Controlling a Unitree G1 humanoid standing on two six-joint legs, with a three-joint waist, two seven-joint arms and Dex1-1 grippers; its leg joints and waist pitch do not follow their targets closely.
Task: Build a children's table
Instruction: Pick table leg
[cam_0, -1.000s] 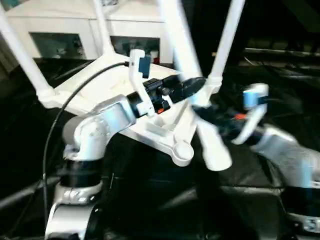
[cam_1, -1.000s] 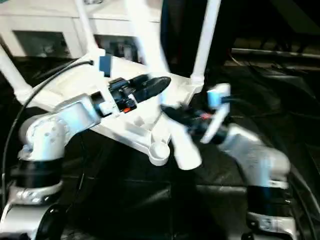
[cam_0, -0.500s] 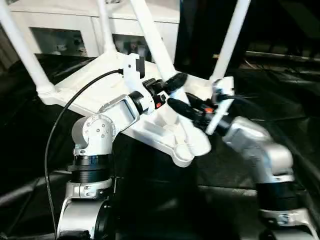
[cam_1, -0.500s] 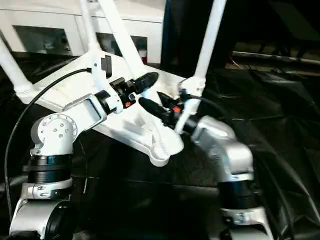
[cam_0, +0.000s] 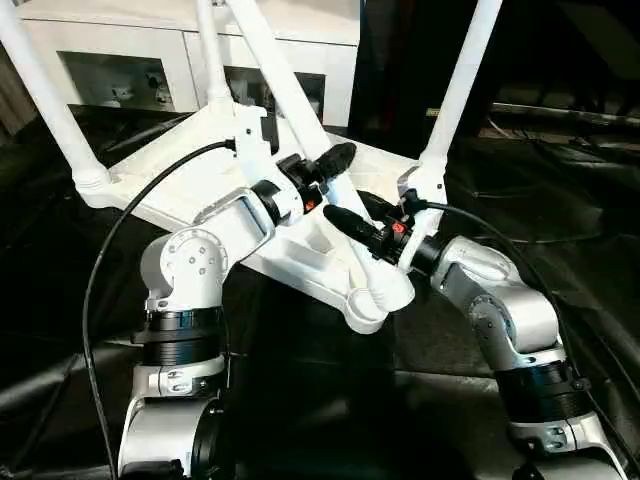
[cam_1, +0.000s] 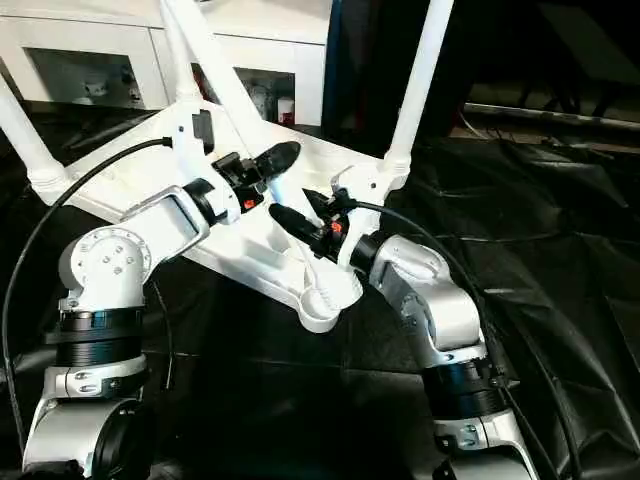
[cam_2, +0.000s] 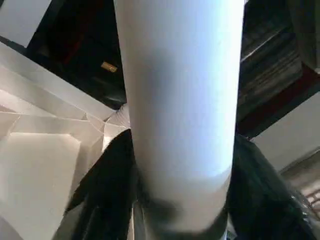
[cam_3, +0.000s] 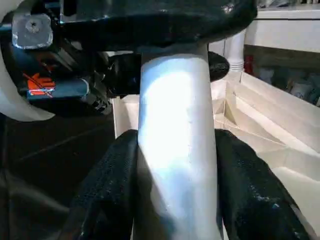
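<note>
Smooth tapered white leg pinched between both black grippers (left, right), over ribbed tabletop.

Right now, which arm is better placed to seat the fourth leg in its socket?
Right: its end effector grips the long white tapered plastic leg lower, nearer the empty round corner socket; the left end effector sits higher.
</note>
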